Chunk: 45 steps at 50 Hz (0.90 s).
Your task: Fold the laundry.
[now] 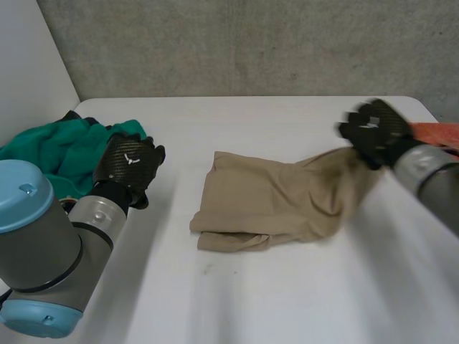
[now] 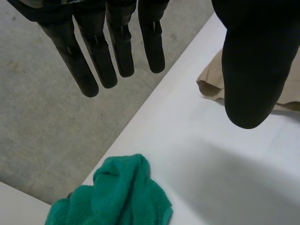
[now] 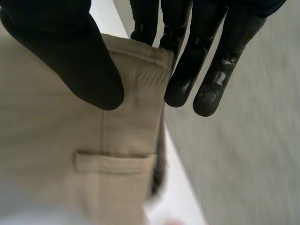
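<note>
2 cloths lie on the white table (image 1: 251,301): a tan garment (image 1: 272,197) in the middle and a green cloth (image 1: 57,150) bunched at the left edge. The tan garment's long axis runs left to right — its bulk lies flat and partly doubled over at the left end, while its right end tapers up off the table into the right hand (image 1: 376,132). That hand pinches a stitched band (image 3: 140,58) along the garment's edge between thumb and fingers, and the right wrist view shows a sewn tab (image 3: 115,161) a little past the thumb tip. The left hand (image 1: 129,163) hovers just beside the green cloth, fingers straight and spread, holding nothing. A red thing (image 1: 437,132) lies at the table's right edge, behind the right hand. The tan fabric looks light, thin and limp — it sags between grip and table, so it will likely drape and crease rather than keep a shape, and 1 pinch point may let it swing. The firmer stitched band is probably the best hold, with the left hand taking the opposite left edge to keep the cloth taut and square.
</note>
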### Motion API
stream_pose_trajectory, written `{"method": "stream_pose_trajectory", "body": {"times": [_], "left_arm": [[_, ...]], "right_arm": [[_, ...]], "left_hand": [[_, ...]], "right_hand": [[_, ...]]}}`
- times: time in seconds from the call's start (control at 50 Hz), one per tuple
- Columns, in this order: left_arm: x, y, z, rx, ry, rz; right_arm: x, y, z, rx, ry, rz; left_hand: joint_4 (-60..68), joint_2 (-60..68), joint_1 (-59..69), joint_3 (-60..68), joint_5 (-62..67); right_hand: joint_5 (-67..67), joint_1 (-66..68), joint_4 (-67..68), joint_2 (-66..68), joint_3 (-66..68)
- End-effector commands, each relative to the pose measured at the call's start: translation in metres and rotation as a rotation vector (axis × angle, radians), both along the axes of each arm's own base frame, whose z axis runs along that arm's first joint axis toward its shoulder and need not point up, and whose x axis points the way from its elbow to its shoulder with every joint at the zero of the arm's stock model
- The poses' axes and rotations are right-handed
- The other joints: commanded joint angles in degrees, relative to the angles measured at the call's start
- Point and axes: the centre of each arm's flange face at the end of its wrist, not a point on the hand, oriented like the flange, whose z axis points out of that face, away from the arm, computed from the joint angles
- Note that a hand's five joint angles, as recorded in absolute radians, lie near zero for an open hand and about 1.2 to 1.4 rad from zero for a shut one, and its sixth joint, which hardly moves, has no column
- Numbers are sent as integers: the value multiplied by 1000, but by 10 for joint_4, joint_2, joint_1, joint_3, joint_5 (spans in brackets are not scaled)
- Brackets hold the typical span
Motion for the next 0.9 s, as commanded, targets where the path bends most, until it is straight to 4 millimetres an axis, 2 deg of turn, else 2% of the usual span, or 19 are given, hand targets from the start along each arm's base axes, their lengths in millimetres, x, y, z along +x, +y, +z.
{"method": "stream_pose_trajectory", "body": {"times": [0.02,0.08,0.14,0.2,0.22,0.28,0.3,0.34,0.44,0.46,0.58,0.62,0.64,0.68,0.7,0.74,0.78,0.86,0.9], "left_arm": [[-1,-3,10,-34,20,0],[-3,-2,13,-39,35,-4],[-4,-4,17,-39,70,-3],[-6,-7,23,-38,123,-1],[-6,-8,24,-39,134,-1],[-8,-12,29,-40,176,-1],[-9,-13,31,-42,183,-1],[-11,-16,36,-51,211,-5],[-19,-22,46,-66,263,-21],[-23,-23,46,-64,273,-29],[-62,-18,46,-22,367,-130],[-71,-18,40,4,381,-152],[-81,-19,32,31,383,-166],[-87,-18,22,63,363,-176],[-95,-15,9,111,336,-183],[-100,-15,-2,150,311,-184],[-104,-18,-22,217,264,-168],[-105,-18,-50,317,184,-143],[-105,-18,-57,339,153,-134]], "right_arm": [[102,68,-17,-1,-27,489],[130,88,-33,31,-30,613],[150,95,-52,62,-26,663],[161,99,-63,73,-23,690],[166,101,-68,81,-22,693],[167,99,-69,97,-32,661],[165,96,-67,109,-44,609],[163,91,-62,124,-62,540],[144,79,-26,173,-205,331],[134,75,-16,218,-278,287],[99,52,18,358,-561,150],[86,43,21,430,-631,93],[81,39,19,455,-644,69],[70,29,10,520,-649,7],[70,27,5,541,-641,-6],[71,24,-7,582,-616,-26],[74,20,-27,642,-570,-54],[77,14,-53,696,-495,-82],[78,11,-66,709,-454,-92]], "left_hand": [[17,12,5,11,21],[17,12,5,11,21],[17,12,5,11,21],[17,12,5,11,21],[17,12,5,11,21],[19,13,7,12,23],[19,13,7,12,23],[17,12,5,11,21],[17,12,5,11,21],[17,12,5,11,21],[17,12,5,11,21],[17,12,5,11,21],[17,12,5,11,21],[17,12,5,11,21],[16,10,4,9,20],[12,7,0,6,16],[-1,-7,-13,-8,3],[-30,-35,-42,-36,-26],[-38,-44,-50,-45,-34]], "right_hand": [[143,243,119,129,122],[143,243,119,129,122],[143,243,119,129,122],[143,243,119,129,122],[72,172,48,58,51],[-258,-157,-281,-271,-278],[-445,-345,-469,-459,-466],[-557,-457,-581,-571,-578],[-557,-457,-581,-571,-578],[-557,-457,-581,-571,-578],[-557,-457,-581,-571,-578],[-557,-457,-581,-571,-578],[-557,-457,-581,-571,-578],[-557,-457,-581,-571,-578],[-557,-457,-581,-571,-578],[-557,-457,-581,-571,-578],[-557,-457,-581,-571,-578],[-557,-457,-581,-571,-578],[-557,-457,-581,-571,-578]]}}
